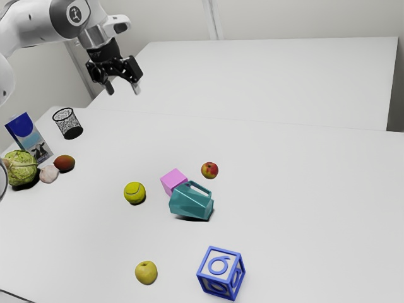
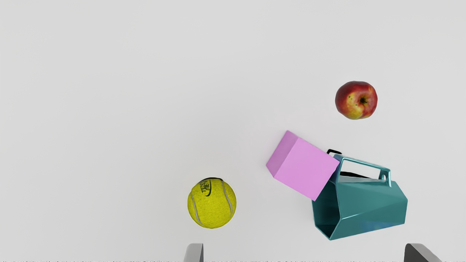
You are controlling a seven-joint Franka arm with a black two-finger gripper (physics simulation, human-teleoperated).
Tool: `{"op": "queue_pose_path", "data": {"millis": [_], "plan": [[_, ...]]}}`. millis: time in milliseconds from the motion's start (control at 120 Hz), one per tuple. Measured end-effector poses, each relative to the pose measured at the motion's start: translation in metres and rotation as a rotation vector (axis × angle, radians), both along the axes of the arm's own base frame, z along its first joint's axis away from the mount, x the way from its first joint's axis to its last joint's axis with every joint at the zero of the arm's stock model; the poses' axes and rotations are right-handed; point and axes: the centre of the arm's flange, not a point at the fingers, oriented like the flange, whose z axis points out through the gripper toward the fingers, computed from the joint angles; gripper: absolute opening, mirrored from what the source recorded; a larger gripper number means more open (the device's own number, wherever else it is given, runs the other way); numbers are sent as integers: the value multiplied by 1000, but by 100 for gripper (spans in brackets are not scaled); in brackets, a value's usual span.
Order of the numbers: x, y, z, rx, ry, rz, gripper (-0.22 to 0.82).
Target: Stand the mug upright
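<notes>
At the exterior view's left, a cabbage (image 1: pixel 21 168), a carton (image 1: pixel 28 137), a garlic bulb (image 1: pixel 48 174), a reddish fruit (image 1: pixel 64 163) and a mesh cup (image 1: pixel 67 124) are noted. Next, the gripper (image 1: pixel 123 89) is found raised well above the table (image 1: pixel 297 189), fingers spread, nothing held. A tennis ball (image 1: pixel 134 193) and a yellow apple (image 1: pixel 146 273) follow, then a pink cube (image 1: pixel 173 180).

The mug (image 1: pixel 191 202) is found lying on its side just beside the cube, its handle along the upper side. A red apple (image 1: pixel 209 170) and a blue block (image 1: pixel 221 273) complete the row.

Status: the upright pose is not met. Grasping, turning, setting down on the base and release are judged outstanding; the cube may be knocked during the turn.

By the wrist view, the mug's hollow mouth is disclosed, facing the cube and partly covered by it; contact cannot be confirmed. By the exterior view, the gripper's height and the outlying items are established.
</notes>
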Motion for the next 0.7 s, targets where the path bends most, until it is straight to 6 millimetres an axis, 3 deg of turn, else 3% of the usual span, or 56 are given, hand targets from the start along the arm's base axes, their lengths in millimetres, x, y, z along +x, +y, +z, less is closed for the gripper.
{"op": "queue_pose_path", "data": {"millis": [233,375,475,700], "plan": [[-2,0,-4,-2,21,1,60],[-8,-7,-24,-77,60,7,60],[-22,-14,-39,-132,93,14,60],[-72,-23,-95,-289,104,97,60]]}}
